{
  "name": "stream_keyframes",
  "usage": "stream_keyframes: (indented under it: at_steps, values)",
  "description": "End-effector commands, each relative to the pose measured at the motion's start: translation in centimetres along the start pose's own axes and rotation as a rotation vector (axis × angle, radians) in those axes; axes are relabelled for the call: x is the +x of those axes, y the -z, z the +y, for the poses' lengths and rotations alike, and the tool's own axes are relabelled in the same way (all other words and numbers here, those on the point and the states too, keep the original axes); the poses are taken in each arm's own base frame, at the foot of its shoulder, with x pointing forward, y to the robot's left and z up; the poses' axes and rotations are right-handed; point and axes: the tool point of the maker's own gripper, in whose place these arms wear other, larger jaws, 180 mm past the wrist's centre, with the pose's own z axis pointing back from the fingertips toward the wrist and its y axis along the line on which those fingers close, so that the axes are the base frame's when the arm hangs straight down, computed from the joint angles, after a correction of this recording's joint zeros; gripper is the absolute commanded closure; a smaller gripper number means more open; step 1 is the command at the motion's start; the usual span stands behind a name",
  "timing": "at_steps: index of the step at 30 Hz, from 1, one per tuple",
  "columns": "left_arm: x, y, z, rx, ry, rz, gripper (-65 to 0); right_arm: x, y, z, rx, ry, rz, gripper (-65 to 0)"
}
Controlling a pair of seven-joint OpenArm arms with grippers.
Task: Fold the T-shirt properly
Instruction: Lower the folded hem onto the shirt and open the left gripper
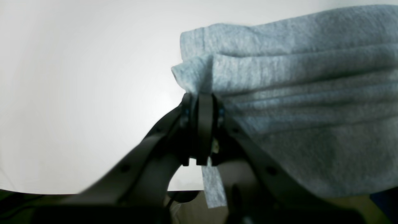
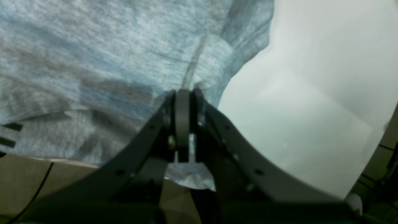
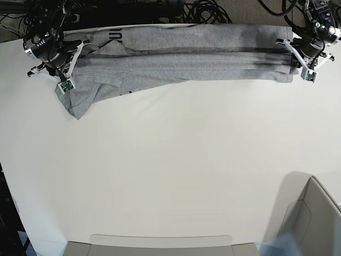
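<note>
The heather-grey T-shirt [image 3: 181, 58] lies stretched in a long, narrow band along the far edge of the white table [image 3: 170, 170]. Some black lettering [image 3: 114, 36] shows near its left end. At the band's right end, my left gripper [image 3: 294, 57] is shut on it. In the left wrist view the left gripper [image 1: 203, 99] pinches a corner of the layered grey cloth [image 1: 295, 93]. My right gripper [image 3: 63, 69] is shut on the left end, where a sleeve hangs toward the table's middle. The right wrist view shows the right gripper [image 2: 183, 93] closed on the fabric [image 2: 93, 62] beside a seam.
An open cardboard box [image 3: 314, 224] stands at the near right corner. A pale flat panel [image 3: 160, 245] lies along the near edge. Cables [image 3: 208, 10] run behind the table's far edge. The table's edge [image 1: 93, 191] lies right below the left gripper.
</note>
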Motion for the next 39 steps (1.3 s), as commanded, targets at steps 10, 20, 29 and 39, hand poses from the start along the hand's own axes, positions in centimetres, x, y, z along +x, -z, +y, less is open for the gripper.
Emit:
stream_keyframes:
  at_steps: [10,20,29,39]
  values:
    - [-0.6,0.3,0.8,0.015,-0.004,0.021,-20.9,-0.1,0.0,-0.1,-0.01,0.0,0.008,-4.8]
    - [0.7,-2.3,3.1,0.115,-0.044,-0.046,-29.9,-0.4,-0.1,0.1,-0.007,0.0,0.014,-22.9]
    - [0.2,-2.4,2.7,0.111,-0.061,-0.046,-31.2,-0.3,-0.1,0.2,-0.004,-0.001,0.01,-23.0]
    - [-0.7,-2.9,3.6,0.135,-0.083,-0.029,-44.1,-0.5,0.0,0.2,-0.002,-0.004,0.017,-22.9]
